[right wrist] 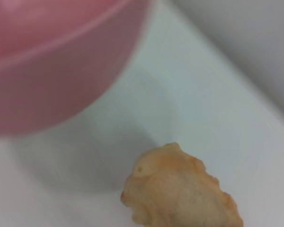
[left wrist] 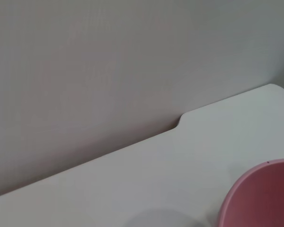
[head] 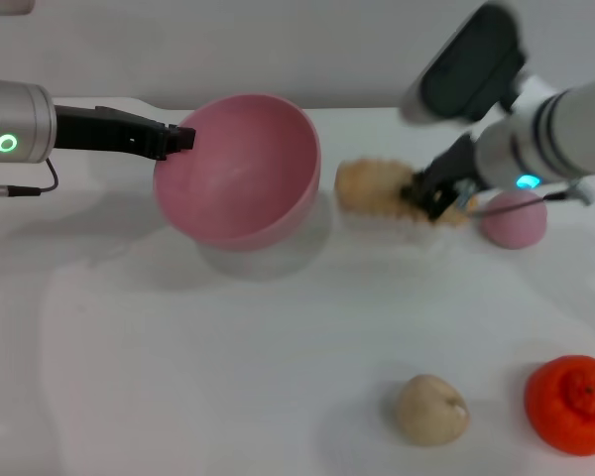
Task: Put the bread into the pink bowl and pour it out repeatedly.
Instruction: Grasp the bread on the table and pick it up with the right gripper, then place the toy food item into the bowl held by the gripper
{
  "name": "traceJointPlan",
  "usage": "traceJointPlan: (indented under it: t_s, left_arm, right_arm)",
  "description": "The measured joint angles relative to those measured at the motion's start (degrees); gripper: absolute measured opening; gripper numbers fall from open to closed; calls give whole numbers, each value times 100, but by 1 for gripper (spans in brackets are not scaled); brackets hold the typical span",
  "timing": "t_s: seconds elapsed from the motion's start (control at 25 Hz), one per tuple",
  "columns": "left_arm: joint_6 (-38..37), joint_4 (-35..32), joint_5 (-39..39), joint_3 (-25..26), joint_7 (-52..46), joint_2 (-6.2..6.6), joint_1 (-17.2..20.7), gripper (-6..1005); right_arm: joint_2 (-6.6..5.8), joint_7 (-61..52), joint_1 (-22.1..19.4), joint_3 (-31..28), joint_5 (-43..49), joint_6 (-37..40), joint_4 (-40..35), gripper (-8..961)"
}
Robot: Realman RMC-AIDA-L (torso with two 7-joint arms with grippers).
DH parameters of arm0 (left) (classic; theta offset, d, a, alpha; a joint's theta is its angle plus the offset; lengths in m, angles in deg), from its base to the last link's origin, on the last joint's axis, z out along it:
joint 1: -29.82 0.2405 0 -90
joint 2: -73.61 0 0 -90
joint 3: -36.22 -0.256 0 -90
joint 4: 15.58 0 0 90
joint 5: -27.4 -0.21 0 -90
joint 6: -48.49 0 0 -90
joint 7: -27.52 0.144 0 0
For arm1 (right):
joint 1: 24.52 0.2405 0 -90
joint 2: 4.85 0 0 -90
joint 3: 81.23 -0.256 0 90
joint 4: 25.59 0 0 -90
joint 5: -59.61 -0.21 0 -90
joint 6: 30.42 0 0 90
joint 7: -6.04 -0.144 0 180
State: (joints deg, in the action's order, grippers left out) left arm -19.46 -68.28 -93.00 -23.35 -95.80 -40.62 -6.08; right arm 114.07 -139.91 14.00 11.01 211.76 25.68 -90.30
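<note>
The pink bowl (head: pixel 240 171) hangs above the table, tipped so its opening faces the head camera, with its shadow on the table below. My left gripper (head: pixel 179 139) is shut on the bowl's left rim. Nothing lies inside the bowl. The bread (head: pixel 370 185) hovers just right of the bowl, a pale shadow under it. My right gripper (head: pixel 432 194) is shut on the bread's right end. The right wrist view shows the bread's (right wrist: pixel 180 194) free end near the bowl's (right wrist: pixel 52 61) outer wall. In the left wrist view only an edge of the bowl (left wrist: pixel 262 198) shows.
A round pink bun (head: pixel 514 219) sits on the white table (head: pixel 178 377) just to the right of my right gripper's fingers. A small beige lump (head: pixel 431 409) and an orange fruit (head: pixel 572 404) lie near the front right. A grey wall (left wrist: pixel 109 61) runs along the table's far edge.
</note>
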Motion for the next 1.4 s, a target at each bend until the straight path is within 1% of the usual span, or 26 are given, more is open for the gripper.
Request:
traceJointPlan:
  t_s: [0.16,0.32,0.4,0.52,0.68,0.84,1.08,1.2,1.4]
  left_arm:
    - [2,12,-1,-4,26,0,3,165]
    - [2,11,-5,-32,31,-10,9,165]
    - [2,9,-6,-44,32,-16,13,165]
    - [2,7,-9,-50,33,-22,13,166]
    - [2,7,-10,-53,35,-39,13,166]
    - [1,11,-10,-54,36,-60,4,166]
    - [1,12,-10,-53,36,-80,-17,167]
    - [1,5,-10,-46,36,-80,-22,167]
    - [4,2,-9,-30,36,-75,-23,168]
  right_arm:
    - [-8,-5,-415,-384,23,-155,-918,163]
    - [16,-9,-751,-517,23,-459,-1849,162]
    - [41,-16,-905,-506,7,-611,-2352,162]
    - [67,-20,-1024,-421,-24,-730,-2945,157]
    - [77,-2,-1037,-174,-323,-809,-3422,152]
    - [78,31,-938,287,-587,-834,-3587,150]
    - [79,37,-809,1094,-607,-1080,-3376,146]
    - [79,38,-782,1302,-608,-1183,-3197,145]
    - [78,39,-743,1473,-608,-1269,-2951,143]
